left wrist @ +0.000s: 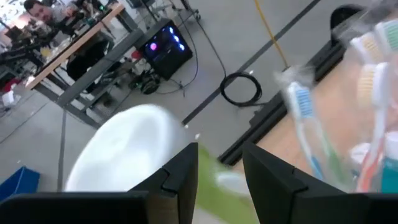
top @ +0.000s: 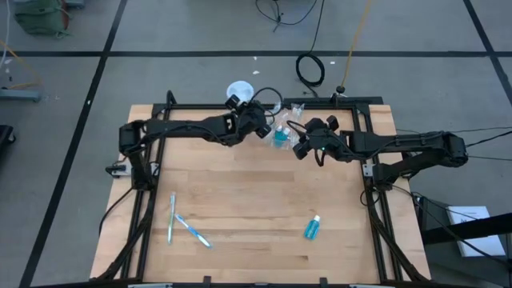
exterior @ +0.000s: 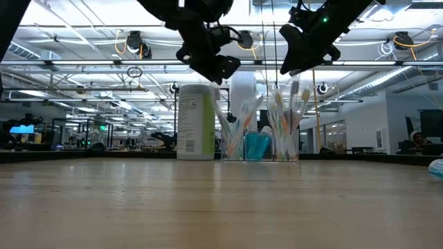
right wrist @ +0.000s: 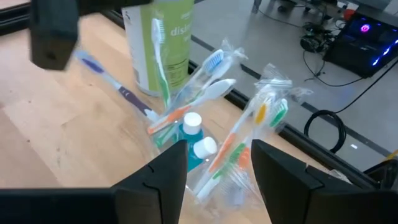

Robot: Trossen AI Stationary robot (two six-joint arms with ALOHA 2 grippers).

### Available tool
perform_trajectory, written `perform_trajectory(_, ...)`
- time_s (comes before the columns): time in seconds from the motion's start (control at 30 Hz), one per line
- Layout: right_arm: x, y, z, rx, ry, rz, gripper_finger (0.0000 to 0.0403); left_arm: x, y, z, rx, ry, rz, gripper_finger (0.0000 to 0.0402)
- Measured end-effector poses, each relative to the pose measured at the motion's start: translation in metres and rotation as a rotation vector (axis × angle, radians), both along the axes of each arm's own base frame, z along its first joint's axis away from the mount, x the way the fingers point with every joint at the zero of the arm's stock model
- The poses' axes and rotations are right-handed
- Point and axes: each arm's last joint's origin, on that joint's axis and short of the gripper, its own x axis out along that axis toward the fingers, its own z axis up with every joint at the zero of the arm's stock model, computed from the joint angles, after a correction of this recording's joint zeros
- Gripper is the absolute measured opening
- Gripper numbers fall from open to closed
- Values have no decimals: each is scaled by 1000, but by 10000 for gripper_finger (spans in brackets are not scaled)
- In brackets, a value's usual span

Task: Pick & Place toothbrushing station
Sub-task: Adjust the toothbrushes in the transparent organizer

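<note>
Two clear cups (exterior: 234,142) (exterior: 284,142) stand at the table's far edge, holding upright toothbrushes (right wrist: 214,62), some in clear wrappers (right wrist: 261,118). Teal mouthwash bottles (right wrist: 189,134) stand between them. One blue-headed toothbrush (right wrist: 118,87) leans out of a cup toward the left arm. My left gripper (left wrist: 221,180) hangs open above the cups' left side, nothing between its fingers. My right gripper (right wrist: 217,165) hangs open above their right side (top: 302,144). Two toothbrushes (top: 171,218) (top: 194,232) and one mouthwash bottle (top: 312,228) lie flat near the table's front.
A white-and-green canister (exterior: 196,121) with a white lid (top: 240,90) stands just left of the cups. The black frame rail (top: 352,102) runs along the far edge. A cable coil (top: 310,70) lies on the floor beyond. A person (left wrist: 37,9) sits at a desk far off.
</note>
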Motion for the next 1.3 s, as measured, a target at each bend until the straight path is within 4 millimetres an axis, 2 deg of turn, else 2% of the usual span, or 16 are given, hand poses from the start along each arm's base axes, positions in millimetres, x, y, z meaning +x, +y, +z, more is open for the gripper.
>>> perform_trajectory(0.13,0,1,0,-2,-6,4,169,-7,-4,14,-64,-49,-72,131)
perform_trajectory(0.27,2,1,3,-8,-36,3,169,-2,-5,21,-207,-120,-379,131)
perform_trajectory(0.37,2,1,3,-20,-23,12,169,8,1,12,-202,-111,-504,131)
perform_trajectory(0.5,2,1,2,-23,-10,16,169,14,21,-2,-186,-119,-500,131)
perform_trajectory(0.63,1,1,2,-24,2,18,169,18,39,-20,-337,-187,-618,131)
perform_trajectory(0.7,1,1,2,-31,9,24,169,21,44,-23,-359,-234,-676,132)
perform_trajectory(0.87,2,1,2,-33,14,30,169,23,54,-27,-333,-258,-663,155)
perform_trajectory(1.13,2,1,2,-33,13,30,169,22,58,-26,-269,-232,-608,221)
perform_trajectory(1.3,2,1,2,-34,10,29,169,22,58,-25,-248,-236,-572,245)
